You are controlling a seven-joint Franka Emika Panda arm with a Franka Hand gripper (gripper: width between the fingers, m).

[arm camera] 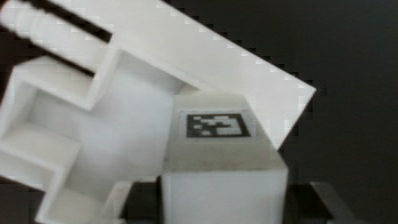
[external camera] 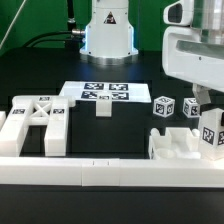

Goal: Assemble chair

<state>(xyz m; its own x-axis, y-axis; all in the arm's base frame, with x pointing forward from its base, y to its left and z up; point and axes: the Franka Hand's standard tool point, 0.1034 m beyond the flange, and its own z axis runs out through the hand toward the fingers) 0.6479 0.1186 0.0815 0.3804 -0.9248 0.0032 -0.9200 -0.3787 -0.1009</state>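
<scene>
On the black table (external camera: 130, 125), the chair (external camera: 160, 150) lay in white pieces, one leg in the gripper.

The gripper (arm camera: 222, 198) hung near the table's edge on the exterior view's right. Its dark fingers (arm camera: 125, 200) sat against either side of an upright, tagged leg (external camera: 210, 130), so it looked clamped on it. Under the leg lay the blocky seat (external camera: 175, 145), its framed recesses showing in the wrist view, and two small tagged cubes lay just behind. The cross-braced panel (external camera: 35, 118) lay well apart, toward the opposite edge, behind the rail (external camera: 100, 172) along the near edge. I judged this an early step, fitting a first leg. Next, the leg, already standing in a seat socket, needed letting go and gripping again, then twisting further home.
</scene>
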